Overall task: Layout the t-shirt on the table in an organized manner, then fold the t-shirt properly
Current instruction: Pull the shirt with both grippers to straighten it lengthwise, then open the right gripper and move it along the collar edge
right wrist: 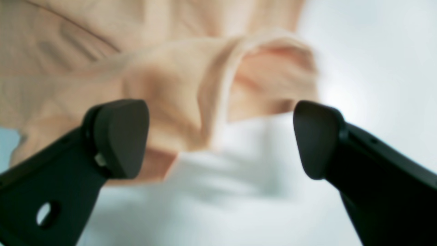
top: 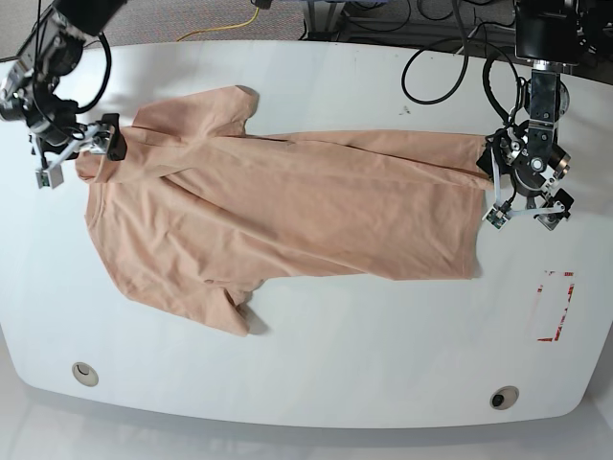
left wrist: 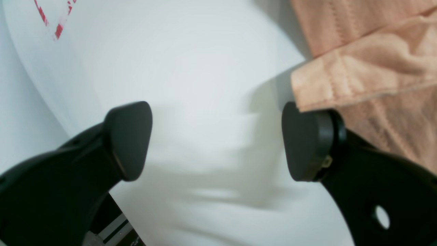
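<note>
Base view: the t-shirt (top: 287, 216) is spread on the table (top: 364, 355), flanked by the released left end effector (left wrist: 216, 140) and released right end effector (right wrist: 221, 138).

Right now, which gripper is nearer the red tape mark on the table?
Left. The left gripper sits at the t-shirt hem, just up-table of the red tape mark. The right gripper is at the shirt's opposite end, far across the table.
</note>
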`<state>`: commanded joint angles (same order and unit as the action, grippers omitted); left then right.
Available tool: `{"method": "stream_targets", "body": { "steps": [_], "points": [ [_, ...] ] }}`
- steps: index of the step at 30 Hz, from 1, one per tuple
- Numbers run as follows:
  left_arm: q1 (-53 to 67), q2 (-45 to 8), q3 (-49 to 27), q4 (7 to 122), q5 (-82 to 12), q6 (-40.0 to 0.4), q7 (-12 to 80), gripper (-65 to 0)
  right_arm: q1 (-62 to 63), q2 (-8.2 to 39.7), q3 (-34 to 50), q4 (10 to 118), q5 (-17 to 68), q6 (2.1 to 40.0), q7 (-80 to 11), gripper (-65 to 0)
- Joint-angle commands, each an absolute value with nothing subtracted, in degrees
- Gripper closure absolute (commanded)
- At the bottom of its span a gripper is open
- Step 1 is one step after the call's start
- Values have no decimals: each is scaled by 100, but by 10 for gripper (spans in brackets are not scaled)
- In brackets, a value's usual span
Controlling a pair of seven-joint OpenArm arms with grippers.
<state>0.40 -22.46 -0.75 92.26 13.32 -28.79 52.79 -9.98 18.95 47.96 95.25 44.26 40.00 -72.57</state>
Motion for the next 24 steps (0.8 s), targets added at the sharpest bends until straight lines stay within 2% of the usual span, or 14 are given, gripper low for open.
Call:
{"method": "stream_targets", "body": {
  "steps": [5, 9, 16, 24],
  "points": [
    [40, -2246, -66, 9226, 1332, -2879, 5279, -572, -1402, 1780, 4980, 9534, 5226, 4000, -7363, -650],
    [40, -2246, -66, 9226, 1332, -2879, 5279, -572, -1604, 1604, 4971, 9534, 5464, 4000, -7292, -650],
    [40, -2246, -57, 9226, 1332, -2879, 5279, -572, -1771, 1270, 4954, 9516, 5464, 4000, -7266, -650],
    [48, -2246, -57, 9218, 1332, -2888, 5279, -572, -1815, 1218, 4532, 9499, 5042, 4000, -6923, -650]
  ]
}}
